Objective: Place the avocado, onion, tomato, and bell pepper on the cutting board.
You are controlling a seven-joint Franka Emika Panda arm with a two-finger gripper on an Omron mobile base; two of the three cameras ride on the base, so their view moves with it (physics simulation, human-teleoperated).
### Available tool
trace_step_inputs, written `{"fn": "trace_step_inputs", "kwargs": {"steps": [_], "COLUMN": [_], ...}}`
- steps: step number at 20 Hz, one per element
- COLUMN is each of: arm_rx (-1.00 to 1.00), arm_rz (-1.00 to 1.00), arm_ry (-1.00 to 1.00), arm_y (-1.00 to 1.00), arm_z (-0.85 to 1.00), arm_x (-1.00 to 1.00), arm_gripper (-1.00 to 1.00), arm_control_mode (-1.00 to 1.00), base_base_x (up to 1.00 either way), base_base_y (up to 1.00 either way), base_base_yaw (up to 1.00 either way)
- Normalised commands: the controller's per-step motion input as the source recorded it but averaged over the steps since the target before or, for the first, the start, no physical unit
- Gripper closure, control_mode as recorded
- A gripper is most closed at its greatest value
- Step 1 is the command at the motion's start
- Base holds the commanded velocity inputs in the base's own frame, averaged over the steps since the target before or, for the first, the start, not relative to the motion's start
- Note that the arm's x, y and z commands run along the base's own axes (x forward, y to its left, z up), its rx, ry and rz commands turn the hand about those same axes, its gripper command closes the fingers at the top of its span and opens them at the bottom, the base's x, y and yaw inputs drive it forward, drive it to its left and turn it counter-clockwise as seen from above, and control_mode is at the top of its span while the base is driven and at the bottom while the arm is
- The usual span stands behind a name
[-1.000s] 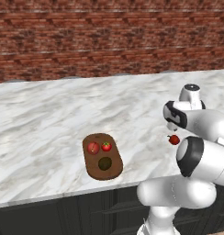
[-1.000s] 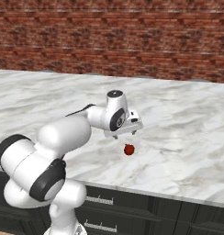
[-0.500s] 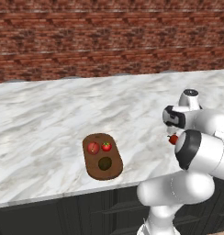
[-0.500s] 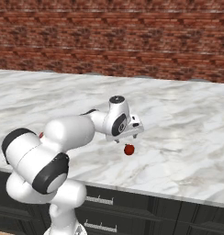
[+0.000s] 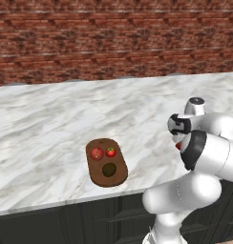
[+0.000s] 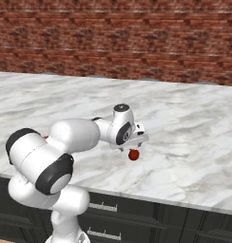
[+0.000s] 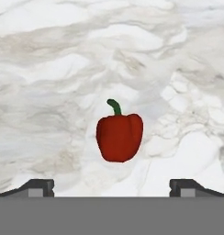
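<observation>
1. Left base view shows the cutting board (image 5: 107, 163) lying near the front edge of the marble counter (image 5: 51, 124), with three of the four items already on it.
2. The onion (image 5: 97, 153) sits at the far left of the board, the tomato (image 5: 111, 152) just beside it to the right, and the avocado (image 5: 109, 169) nearer the front edge, a little apart from the other two.
3. That leaves only the bell pepper (image 7: 119, 137), which lies on the bare counter well apart from the board, off to the right; in the right base view it is the small red item (image 6: 133, 154) just below the hand.
4. The gripper (image 7: 112, 187) hangs over the pepper with its fingers spread wide and nothing between them; the two fingertips (image 7: 39, 186) stand far to either side of the fruit in the hand view, and the pepper sits roughly centred in the gap with its green stem pointing away.
5. In the right base view the hand (image 6: 132, 137) is just above the pepper; whether it touches cannot be told, but no grasp looks made yet.
6. By my reading the task is about three quarters done: what remains is to lower, close on the pepper, carry it left and set it on a free part of the board, probably the near end beside the avocado.
</observation>
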Motion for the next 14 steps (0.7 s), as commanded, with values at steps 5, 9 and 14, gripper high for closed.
{"fn": "trace_step_inputs", "kwargs": {"steps": [5,9,14], "arm_rx": [0.00,0.00,0.00], "arm_rz": [0.00,0.00,0.00], "arm_ry": [0.02,0.04,0.03], "arm_y": [0.00,0.00,0.00], "arm_z": [-0.27,-0.27,-0.23], "arm_x": [0.05,0.11,0.17], "arm_gripper": [-1.00,-1.00,-1.00], "arm_control_mode": [-1.00,-1.00,-1.00], "base_base_x": [0.00,0.00,0.00], "base_base_y": [0.00,0.00,0.00], "base_base_yaw": [0.00,0.00,0.00]}}
